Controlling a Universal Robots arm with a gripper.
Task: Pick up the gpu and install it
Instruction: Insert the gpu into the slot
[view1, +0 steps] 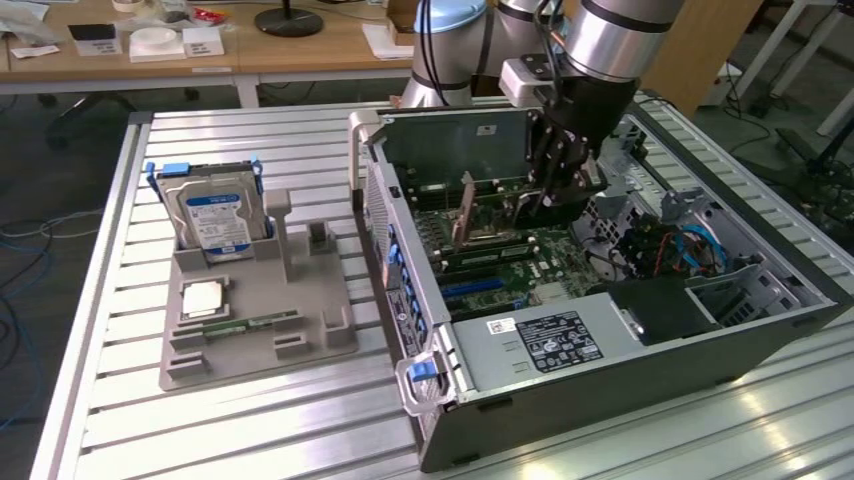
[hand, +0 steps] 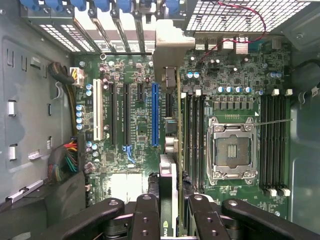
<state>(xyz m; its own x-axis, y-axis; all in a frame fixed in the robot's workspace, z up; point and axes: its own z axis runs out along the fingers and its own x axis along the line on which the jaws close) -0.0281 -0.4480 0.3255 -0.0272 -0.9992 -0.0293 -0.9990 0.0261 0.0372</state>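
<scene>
The gpu (hand: 178, 125) stands on edge inside the open computer case (view1: 641, 350), seen edge-on in the wrist view as a thin line over the motherboard (hand: 135, 130). Its silvery end bracket (hand: 172, 45) sits short of the row of rear slot openings. The card lies beside the long blue slot (hand: 155, 115), between it and the memory slots. My gripper (hand: 175, 200) is shut on the gpu's near end, one black finger on each face. In the exterior view the gripper (view1: 554, 205) reaches down into the case, with the gpu's brownish face (view1: 467, 210) on its left.
An empty processor socket (hand: 232, 150) lies beyond the memory slots. Cable bundles (hand: 67, 160) sit by the case wall. On the exterior view's left, a grey fixture tray (view1: 254, 340) holds a silver hard drive (view1: 214, 215) and a green memory stick (view1: 247, 325).
</scene>
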